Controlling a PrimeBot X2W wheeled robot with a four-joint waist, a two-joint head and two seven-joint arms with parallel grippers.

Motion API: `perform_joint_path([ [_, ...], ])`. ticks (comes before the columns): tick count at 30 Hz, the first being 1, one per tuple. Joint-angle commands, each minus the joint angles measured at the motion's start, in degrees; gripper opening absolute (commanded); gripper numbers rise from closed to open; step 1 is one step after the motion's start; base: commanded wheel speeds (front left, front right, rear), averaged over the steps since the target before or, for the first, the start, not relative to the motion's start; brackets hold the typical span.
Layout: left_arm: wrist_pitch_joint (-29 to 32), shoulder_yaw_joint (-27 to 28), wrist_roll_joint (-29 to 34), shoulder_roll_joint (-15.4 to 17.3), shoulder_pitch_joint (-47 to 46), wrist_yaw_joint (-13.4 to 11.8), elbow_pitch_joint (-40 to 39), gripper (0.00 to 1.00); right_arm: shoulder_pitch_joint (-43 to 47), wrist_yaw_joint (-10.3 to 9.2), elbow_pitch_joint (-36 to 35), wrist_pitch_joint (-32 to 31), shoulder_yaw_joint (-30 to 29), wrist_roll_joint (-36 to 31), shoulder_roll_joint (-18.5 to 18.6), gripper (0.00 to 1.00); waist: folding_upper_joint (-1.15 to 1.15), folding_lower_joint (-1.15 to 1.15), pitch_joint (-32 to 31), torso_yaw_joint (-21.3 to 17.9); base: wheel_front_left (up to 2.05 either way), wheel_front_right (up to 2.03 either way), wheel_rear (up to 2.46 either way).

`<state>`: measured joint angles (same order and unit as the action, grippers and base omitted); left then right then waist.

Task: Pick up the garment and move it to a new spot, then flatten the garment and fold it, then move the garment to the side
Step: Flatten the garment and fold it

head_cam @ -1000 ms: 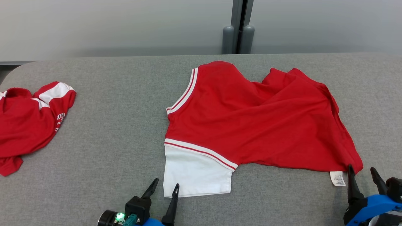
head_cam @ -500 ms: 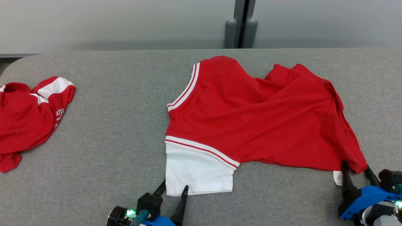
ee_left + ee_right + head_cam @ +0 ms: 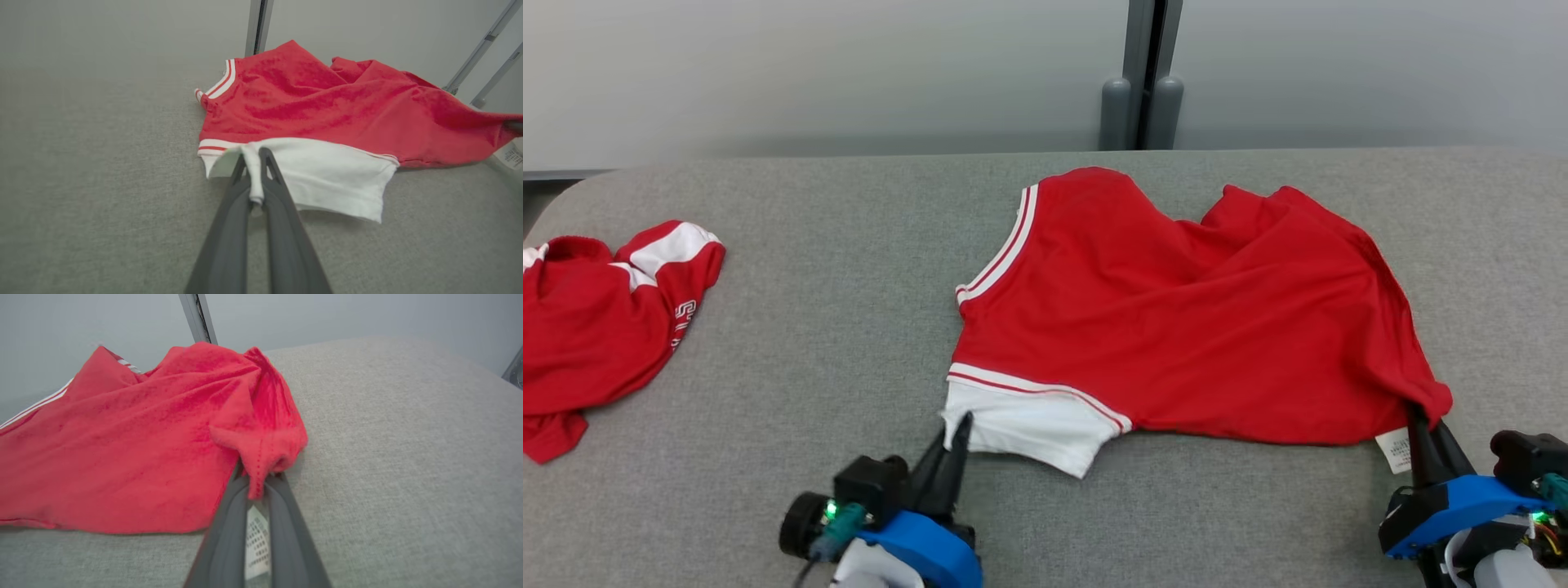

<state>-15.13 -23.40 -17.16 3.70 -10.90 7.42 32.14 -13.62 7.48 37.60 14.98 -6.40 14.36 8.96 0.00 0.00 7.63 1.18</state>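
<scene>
The red garment (image 3: 1192, 318) lies rumpled across the middle of the grey table (image 3: 800, 343), its far side bunched into a ridge. The left gripper (image 3: 958, 429) is clenched on the near corner of the white sleeve (image 3: 1037, 425); the right gripper (image 3: 1425, 429) is clenched on the red hem corner just beside the care label (image 3: 1395, 449).

Each hold looks like a thin pinch of cloth close to the fingertips, so a brisk lift or a hard pull outward could slip a corner free and drop that side. A sleeve and a hem corner are uneven anchors, so the body may hang twisted rather than flat. The bunched far part could drag on the felt-like surface and tuck under itself.

A second red garment (image 3: 596, 327) lies at the table's left end, well apart; a move that way risks laying one on the other. As for containers, the table alone bears things: these two garments.
</scene>
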Motion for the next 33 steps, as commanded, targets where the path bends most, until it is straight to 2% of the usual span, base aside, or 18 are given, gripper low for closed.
perform_joint_path([
  [1, -0.03, 2.16, -0.62, 0.91, -0.13, -0.04, -3.05, 0.00, 1.40, 0.03, -3.77, 0.25, 1.25, 0.83, 0.19, 0.00, 0.00, 0.00, -0.58, -0.43, 0.00, 0.00, 0.00],
  [4, -0.03, 4.05, -1.03, 1.27, -0.68, -0.04, -5.82, 0.00, 1.88, 0.03, -7.25, 0.26, 2.46, 1.32, 0.60, 0.00, 0.00, 0.00, -0.81, -0.70, 0.00, 0.00, 0.00],
  [9, -0.03, 7.54, -2.18, 3.80, -5.84, 0.00, -10.46, 0.00, -1.94, 0.03, -14.98, -1.95, 5.20, 1.95, 2.36, 0.00, 0.00, 0.00, -0.28, -1.29, 0.00, 0.00, 0.00],
  [13, 1.21, 8.25, -2.61, 6.45, -15.13, 0.03, -11.31, 0.00, -8.77, 0.03, -17.88, -5.09, 6.76, 2.20, 4.00, 0.00, 0.00, 0.00, 1.89, -1.31, 0.00, 0.00, 0.00],
  [17, 3.21, 8.59, -2.77, 9.31, -27.54, 0.04, -10.78, 0.00, -20.09, 0.03, -17.84, -8.12, 8.32, 1.83, 4.62, 0.00, 0.00, 0.00, 5.95, -1.82, 0.00, 0.00, 0.00],
  [25, 4.43, 6.40, -3.64, 11.99, -55.79, 0.05, -3.94, 0.00, -47.11, 0.03, -9.74, -12.86, 7.32, 4.12, 3.37, 0.00, 0.00, 0.00, 16.00, -2.43, 0.00, 0.00, 0.00],
  [33, 1.81, 3.34, -4.40, 11.76, -78.24, 0.05, 7.15, 0.00, -69.15, 0.03, 4.39, -10.97, 3.04, 4.96, 3.07, 0.00, 0.00, 0.00, 21.02, -2.64, 0.00, 0.00, 0.00],
])
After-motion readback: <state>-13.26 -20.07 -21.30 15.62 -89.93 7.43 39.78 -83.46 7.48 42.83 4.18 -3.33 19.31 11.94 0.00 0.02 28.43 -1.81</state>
